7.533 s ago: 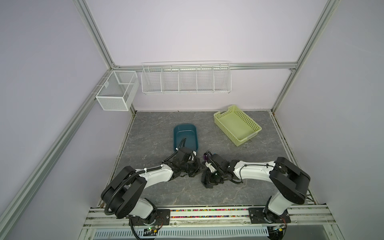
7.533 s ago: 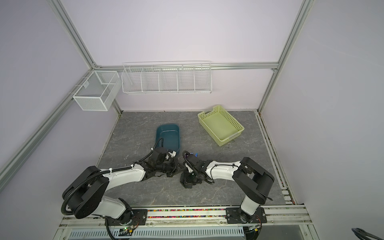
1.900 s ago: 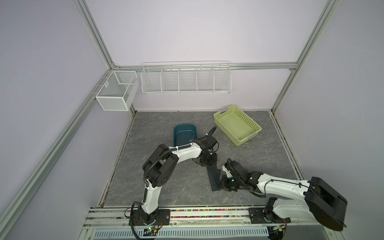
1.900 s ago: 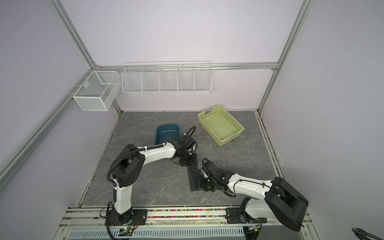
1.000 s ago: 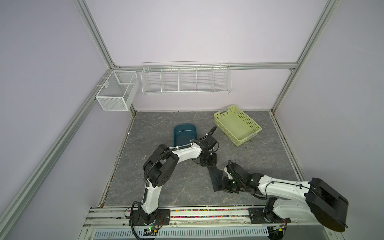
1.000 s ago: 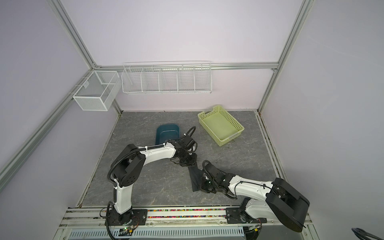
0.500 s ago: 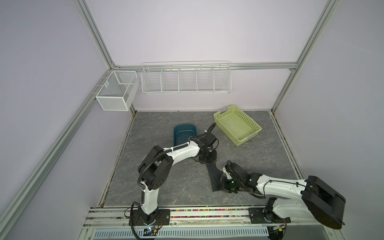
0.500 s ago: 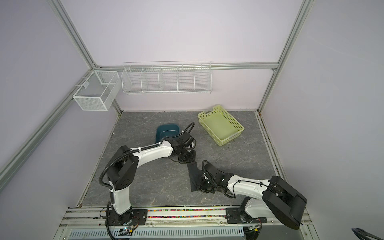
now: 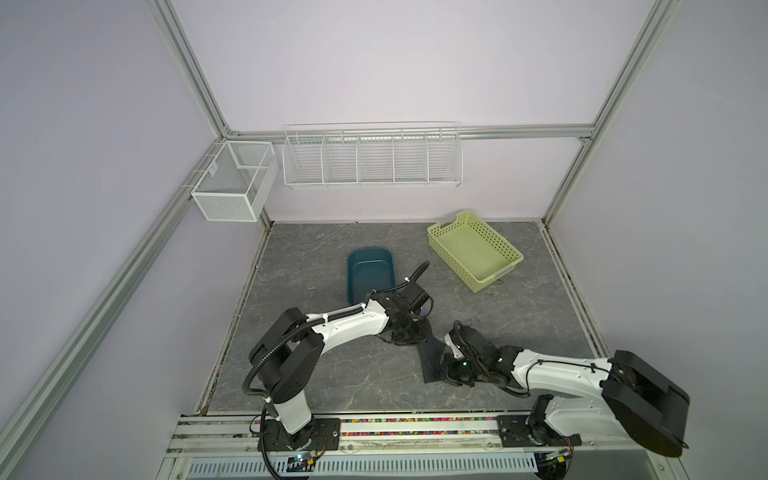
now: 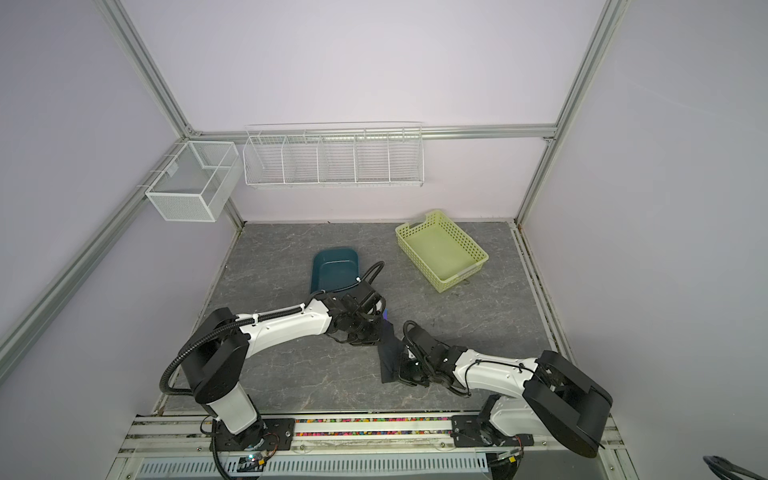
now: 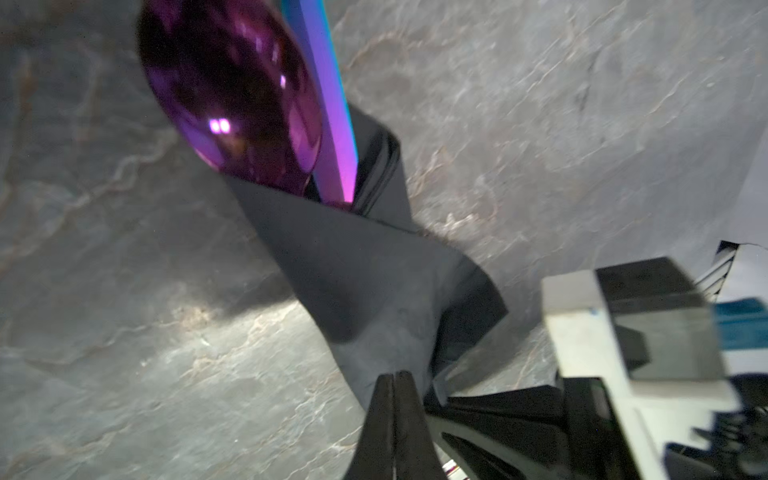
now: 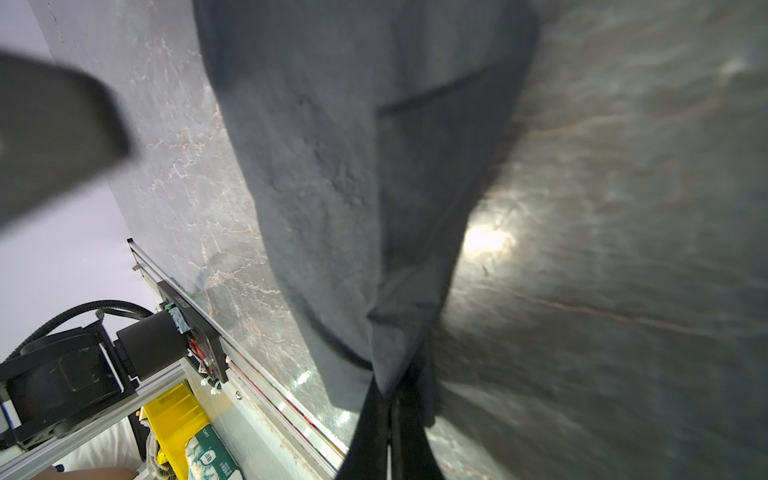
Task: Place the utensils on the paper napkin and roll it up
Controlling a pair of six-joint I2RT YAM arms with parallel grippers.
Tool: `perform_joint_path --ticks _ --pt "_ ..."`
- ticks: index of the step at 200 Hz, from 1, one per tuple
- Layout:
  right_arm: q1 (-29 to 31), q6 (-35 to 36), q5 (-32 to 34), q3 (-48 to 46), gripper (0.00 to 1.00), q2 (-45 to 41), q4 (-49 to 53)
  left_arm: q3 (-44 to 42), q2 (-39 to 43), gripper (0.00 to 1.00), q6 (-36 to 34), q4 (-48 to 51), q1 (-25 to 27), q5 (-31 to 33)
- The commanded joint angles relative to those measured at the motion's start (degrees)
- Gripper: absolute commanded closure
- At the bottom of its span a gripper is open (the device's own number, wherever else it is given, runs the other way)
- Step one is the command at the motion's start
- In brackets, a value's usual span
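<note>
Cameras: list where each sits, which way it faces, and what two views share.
Top views: high above the front rail, facing down over left arm and right arm.
Left wrist: on the left arm, facing along shut fingers to paper napkin and spoon.
Right wrist: on the right arm, facing along shut fingers to the napkin.
Shared: both wrist views show the napkin.

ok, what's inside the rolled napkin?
Out of one end of the napkin stick a purple spoon bowl and a knife blade. Their handles are covered by the folds; whether a fork is in there too cannot be seen.
</note>
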State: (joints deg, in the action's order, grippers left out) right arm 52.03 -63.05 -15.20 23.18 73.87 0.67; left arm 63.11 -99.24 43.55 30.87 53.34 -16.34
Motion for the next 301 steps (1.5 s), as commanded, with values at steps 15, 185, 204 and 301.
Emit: perform_joint_path --ticks 15,185,204,301 --pt "0.9 -1.5 0.9 -1.6 0.94 2.8 3.7 -2.3 -1.6 1.00 2.9 -6.0 1.6 -0.4" --pt "-1.1 4.4 5.2 4.3 0.72 -6.2 18.6 -5.9 -6.3 1.00 1.0 -7.9 1.7 1.7" --pt "-2.9 5.2 4.1 4.2 0.51 -7.5 18.9 -6.0 -6.4 1.00 1.0 -8.0 1.7 1.5" --pt "-7.1 8.5 -0.7 6.4 0.39 -1.1 12.1 -5.7 -6.3 1.00 1.0 -7.7 1.7 1.6"
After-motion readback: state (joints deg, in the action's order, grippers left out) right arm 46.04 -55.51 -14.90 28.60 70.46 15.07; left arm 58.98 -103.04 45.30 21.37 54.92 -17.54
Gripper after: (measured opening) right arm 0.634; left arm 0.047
